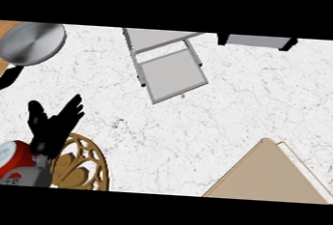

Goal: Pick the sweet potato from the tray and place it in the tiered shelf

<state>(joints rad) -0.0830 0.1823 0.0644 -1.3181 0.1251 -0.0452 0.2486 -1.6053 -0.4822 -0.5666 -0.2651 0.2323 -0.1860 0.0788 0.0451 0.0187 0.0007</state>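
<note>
No sweet potato shows anywhere in the head view. The beige tray (273, 176) lies at the lower right, and the part of it in view is bare. At the top centre stands the grey metal tiered shelf (173, 72), its flat levels seen from above. My left hand (51, 124) is at the lower left with its fingers spread and straight, holding nothing, far from both the tray and the shelf. My right hand does not show.
A round grey pan (31, 43) with a dark handle sits at the top left. A carved wooden round piece (84, 165) and a red and white round object (9, 157) lie by my left forearm. Another grey object (256, 41) is at the top right.
</note>
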